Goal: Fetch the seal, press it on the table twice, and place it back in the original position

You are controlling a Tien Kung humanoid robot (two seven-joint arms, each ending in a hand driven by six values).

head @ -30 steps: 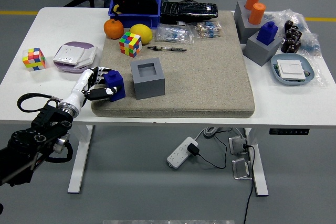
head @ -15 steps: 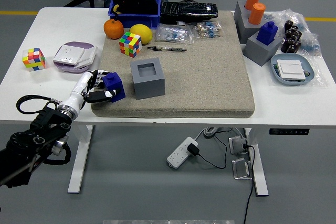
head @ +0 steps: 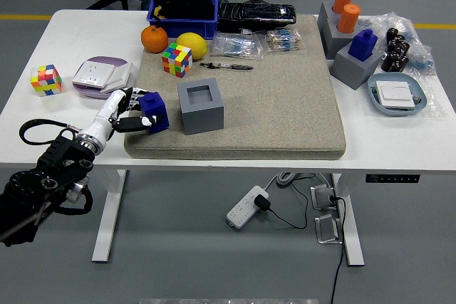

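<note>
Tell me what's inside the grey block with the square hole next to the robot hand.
The grey block shows an empty square socket with dark inner walls; its floor is partly shadowed. The blue seal is outside it, gripped by the left robot hand.

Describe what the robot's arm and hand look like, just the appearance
Only the left arm shows: bulky black jointed segments with a loose black cable looping beside it, then a silver ring and white wrist. The left hand has white and black fingers.

My left hand is closed around the blue seal on the beige mat, at nine o'clock from the empty grey holder block. At twelve o'clock from the seal I see a multicoloured cube.
</note>
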